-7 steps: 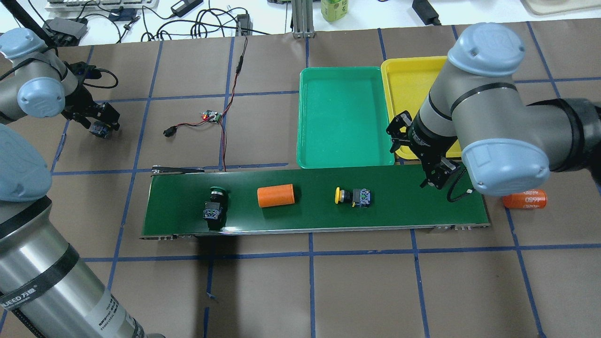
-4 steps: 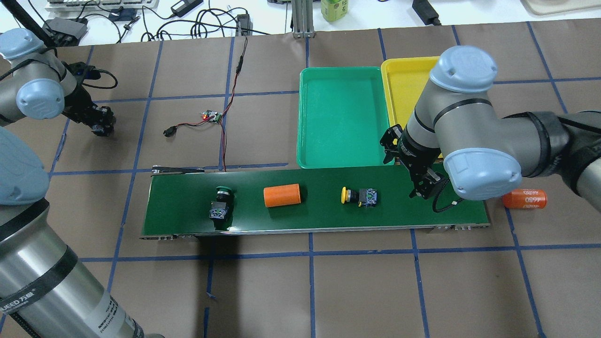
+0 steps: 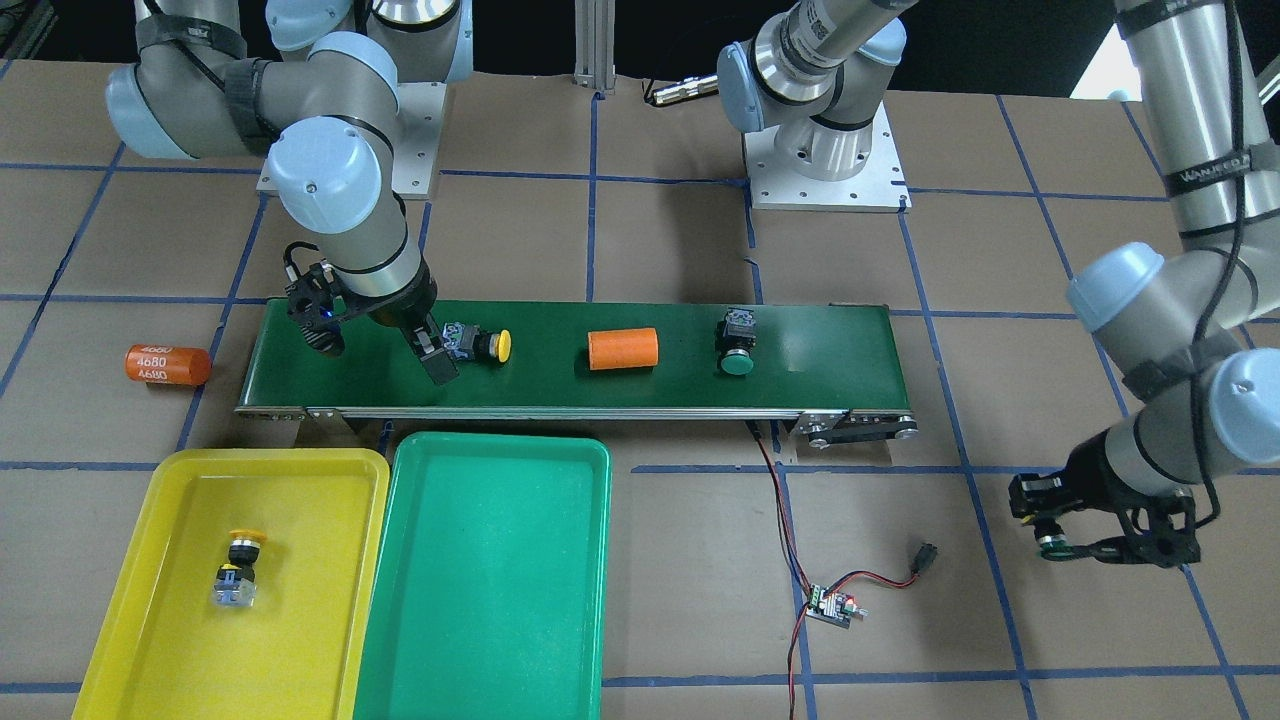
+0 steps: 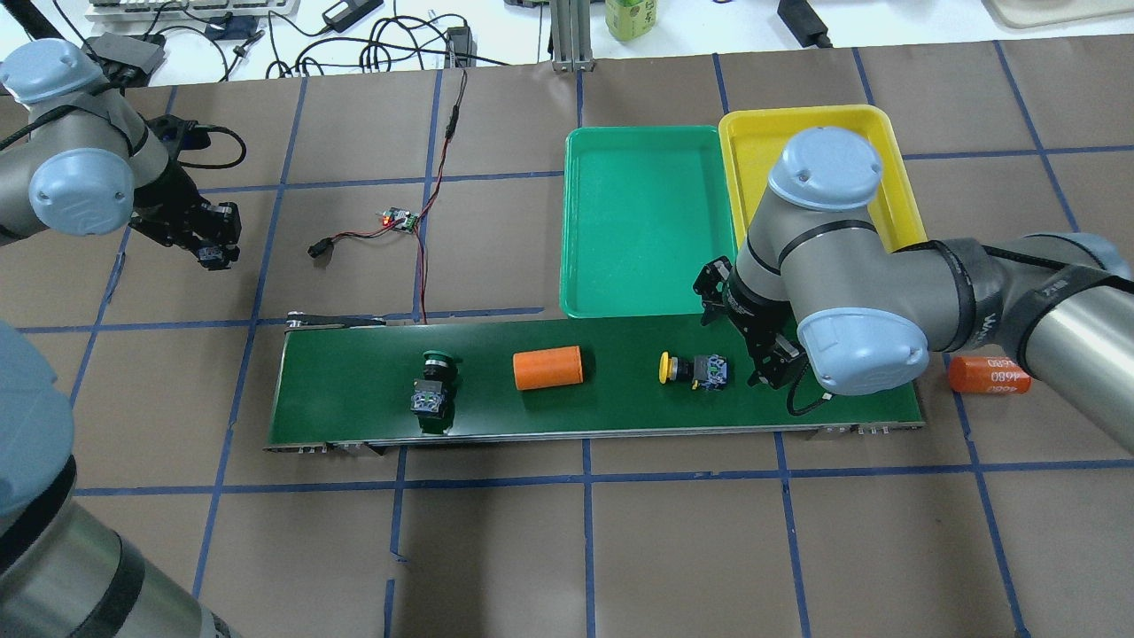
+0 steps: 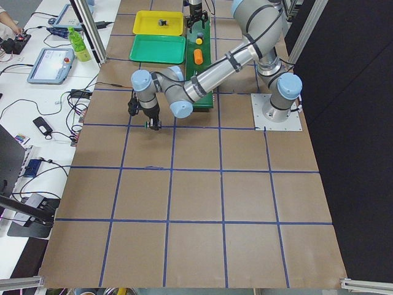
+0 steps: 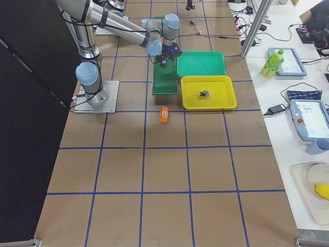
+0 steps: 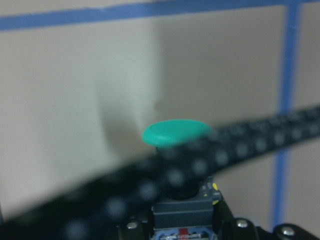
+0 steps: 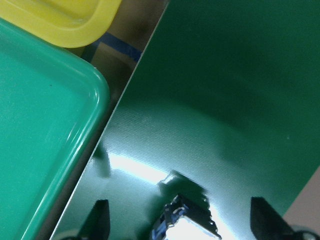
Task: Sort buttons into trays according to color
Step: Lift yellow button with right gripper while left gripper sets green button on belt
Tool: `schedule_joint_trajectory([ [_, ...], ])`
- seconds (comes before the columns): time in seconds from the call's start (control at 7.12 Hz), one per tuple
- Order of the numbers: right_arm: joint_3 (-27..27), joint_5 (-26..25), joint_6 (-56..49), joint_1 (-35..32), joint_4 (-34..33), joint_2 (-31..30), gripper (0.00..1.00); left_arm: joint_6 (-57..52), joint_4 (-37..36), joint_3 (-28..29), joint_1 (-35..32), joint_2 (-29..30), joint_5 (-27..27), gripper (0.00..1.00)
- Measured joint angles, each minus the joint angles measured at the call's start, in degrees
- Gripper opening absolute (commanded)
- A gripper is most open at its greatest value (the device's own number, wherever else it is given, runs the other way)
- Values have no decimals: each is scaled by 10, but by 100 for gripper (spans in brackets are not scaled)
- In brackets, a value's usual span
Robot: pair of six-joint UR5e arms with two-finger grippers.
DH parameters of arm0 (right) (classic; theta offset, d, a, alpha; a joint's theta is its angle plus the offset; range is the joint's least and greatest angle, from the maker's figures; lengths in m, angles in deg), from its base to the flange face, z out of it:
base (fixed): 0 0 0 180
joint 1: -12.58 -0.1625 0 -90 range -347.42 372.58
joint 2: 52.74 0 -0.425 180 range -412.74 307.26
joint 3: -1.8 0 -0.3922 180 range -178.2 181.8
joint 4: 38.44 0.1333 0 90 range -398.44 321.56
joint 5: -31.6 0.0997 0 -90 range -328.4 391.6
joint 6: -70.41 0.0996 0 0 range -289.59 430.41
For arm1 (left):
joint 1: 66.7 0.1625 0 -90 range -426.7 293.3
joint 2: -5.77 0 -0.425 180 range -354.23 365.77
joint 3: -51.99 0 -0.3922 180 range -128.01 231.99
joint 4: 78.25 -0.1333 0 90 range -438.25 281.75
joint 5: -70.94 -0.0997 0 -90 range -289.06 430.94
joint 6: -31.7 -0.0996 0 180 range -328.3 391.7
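The conveyor belt [image 4: 354,399] runs lengthwise along the middle of the surface [image 4: 620,549]. An orange cylinder [image 4: 547,368] lies on its side on the belt, between the 2 buttons there. The green button [image 4: 434,390] lies toward the belt's left end with its cap toward the far edge. The yellow button [image 4: 693,370] lies toward the belt's right end with its cap toward the cylinder. A second orange cylinder [image 4: 990,376] (white digits on it) lies on the bare surface just past the belt's right end. A small circuit board [image 4: 400,219] with red and black wires sits between the belt and the far edge, left of the trays.

The green tray [image 4: 647,221] and the yellow tray [image 4: 762,146] lie side by side between the belt and the far edge. The yellow one is nearer the right edge. A second yellow button [image 3: 238,570] lies near the middle of the yellow tray; in the overhead view the right arm's elbow covers it.

The right arm comes in from the right edge, across the yellow tray's near corner. Its hand [image 3: 380,350] is low over the belt with the fingers spread. In the wrist view the yellow button's grey body shows in the gap between the 2 fingertips, apart from both.

The left hand [image 4: 211,244] is near the left edge, beyond the belt's left end on the far side. It pinches a second green button [image 7: 176,132] by its black body, cap pointing away from the wrist. A blurred black cable crosses that wrist view. The button is held clear of the surface.
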Motion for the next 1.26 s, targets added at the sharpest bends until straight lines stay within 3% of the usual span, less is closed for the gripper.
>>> schedule_joint_trajectory([
  [0.42, -8, -1, 0, 0, -6, 3, 100, 110, 5, -160, -79, -169, 6, 0],
  [0.84, -11, -1, 1, 0, 2, 3, 100, 171, 1, -246, -154, -242, 9, 0],
  [0.98, -16, -3, 0, 1, 2, 3, 75, 180, -2, -259, -165, -242, 13, 33],
  [1.12, -21, -6, 0, 2, 1, 3, 32, 180, -4, -268, -169, -237, 21, 99],
  [1.26, -23, -9, -2, 3, -2, 3, 0, 177, -9, -272, -170, -233, 29, 100],
])
